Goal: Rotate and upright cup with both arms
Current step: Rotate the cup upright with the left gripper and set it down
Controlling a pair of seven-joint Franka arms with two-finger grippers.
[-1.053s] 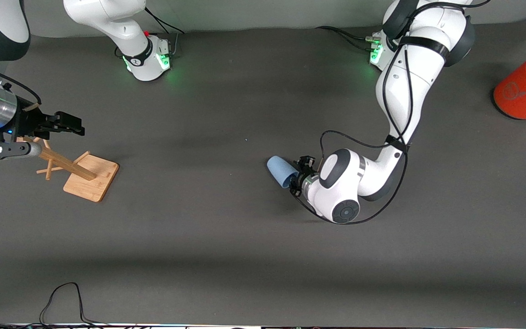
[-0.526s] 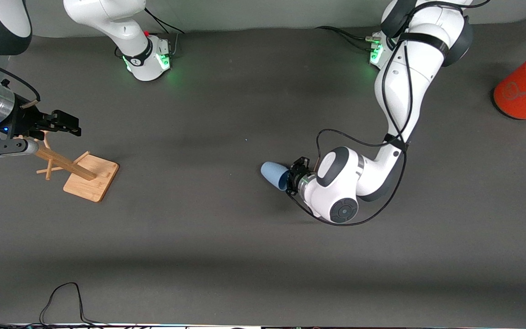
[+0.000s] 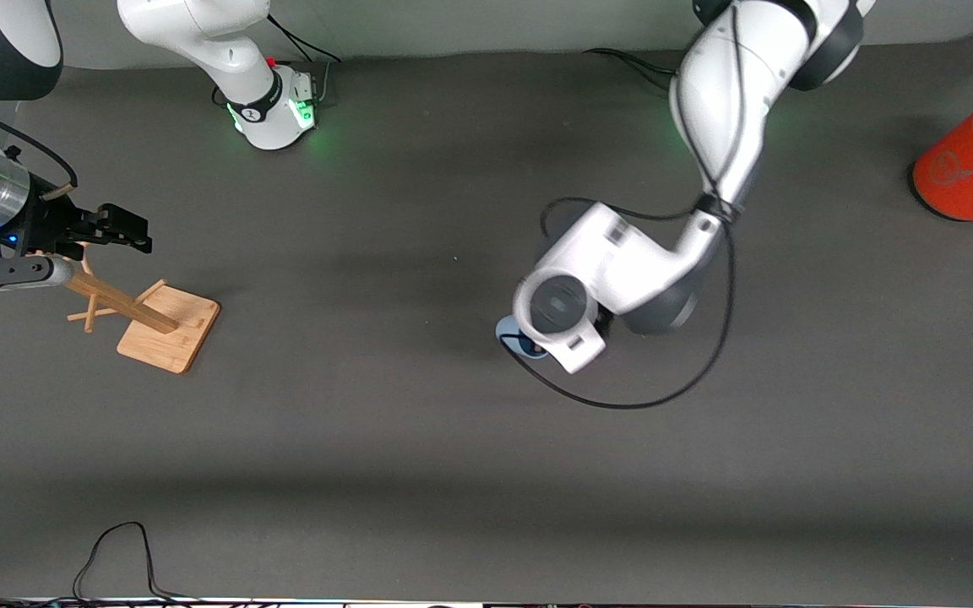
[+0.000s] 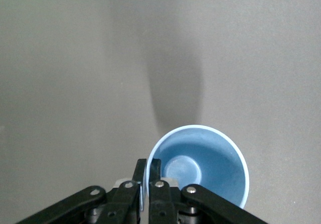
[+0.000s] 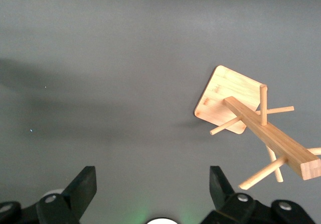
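No readable text, numbers or brand names in any view. Orange cylinder (image 3: 972, 165) at left arm's end of surface carries faint round emblem on its side, too small to read. Right arm's base (image 3: 271, 105) has dark band with small white mark, illegible.

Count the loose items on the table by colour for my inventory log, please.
Blue: 1, the cup, held by the left gripper
Orange: 1, the cylinder
Wood: 1, the peg stand, under the right gripper
Total: 3
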